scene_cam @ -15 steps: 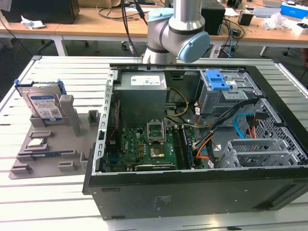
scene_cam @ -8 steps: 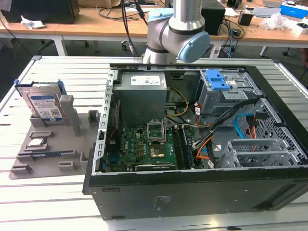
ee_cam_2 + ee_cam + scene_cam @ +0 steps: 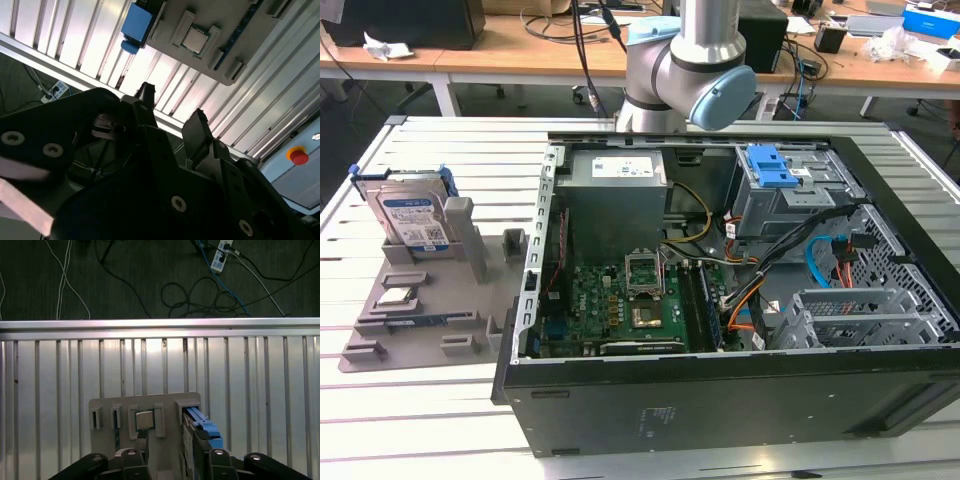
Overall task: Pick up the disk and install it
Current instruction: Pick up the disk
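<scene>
Fingers (image 3: 200,131) stand apart; exterior view shows the disk (image 3: 410,218) upright.

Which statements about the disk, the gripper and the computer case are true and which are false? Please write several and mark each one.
1. The disk stands upright in the grey holder. True.
2. The gripper is shut on the disk. False: its fingers are apart, with nothing between them.
3. A processor chip lies on the grey holder. True.
4. The disk is already inside the computer case. False: it is outside the case, at the exterior view's left.
5. The latch inside the case is red. False: it is blue.
</scene>
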Tool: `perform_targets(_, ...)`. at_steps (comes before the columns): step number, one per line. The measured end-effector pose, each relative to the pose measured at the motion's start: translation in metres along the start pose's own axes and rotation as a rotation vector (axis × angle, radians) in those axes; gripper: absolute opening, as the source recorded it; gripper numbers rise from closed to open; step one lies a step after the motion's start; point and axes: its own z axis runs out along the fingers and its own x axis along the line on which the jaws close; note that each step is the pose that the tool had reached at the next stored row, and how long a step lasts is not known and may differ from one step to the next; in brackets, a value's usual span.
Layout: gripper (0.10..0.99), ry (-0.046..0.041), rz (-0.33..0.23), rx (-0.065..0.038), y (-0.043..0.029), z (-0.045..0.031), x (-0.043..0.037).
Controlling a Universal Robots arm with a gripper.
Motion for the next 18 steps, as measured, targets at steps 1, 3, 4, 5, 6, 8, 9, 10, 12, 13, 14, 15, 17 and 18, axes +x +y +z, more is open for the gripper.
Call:
perform_targets(1, 0.475, 0.0001, 0.000, 0.000, 0.0000, 0.0000, 0.0000)
perform_targets(3, 0.541, 0.0000, 0.000, 0.000, 0.0000, 0.0000, 0.0000)
perform_targets(4, 0.541, 0.0001, 0.000, 0.000, 0.0000, 0.0000, 0.0000)
perform_targets(5, 0.541, 0.0000, 0.000, 0.000, 0.0000, 0.0000, -0.0005)
perform_targets(6, 0.541, 0.0001, 0.000, 0.000, 0.0000, 0.0000, -0.0026)
perform_targets(8, 0.541, 0.0001, 0.000, 0.000, 0.0000, 0.0001, -0.0061)
perform_targets(9, 0.541, 0.0000, 0.000, 0.000, -0.0002, 0.0003, -0.0093)
perform_targets(10, 0.541, 0.0000, 0.000, 0.000, -0.0003, 0.0003, -0.0114)
perform_targets(12, 0.541, 0.0000, -0.001, 0.000, -0.0006, 0.0005, -0.0211)
perform_targets(13, 0.541, 0.0000, -0.001, 0.000, -0.0007, 0.0006, -0.0252)
perform_targets(14, 0.541, 0.0001, -0.001, 0.000, -0.0007, 0.0006, -0.0287)
perform_targets(15, 0.541, 0.0001, -0.001, 0.000, -0.0007, 0.0007, -0.0304)
perform_targets(17, 0.541, 0.0001, -0.002, 0.000, -0.0010, 0.0009, -0.0391)
perform_targets(18, 0.541, 0.0001, -0.002, 0.000, -0.0011, 0.0010, -0.0419)
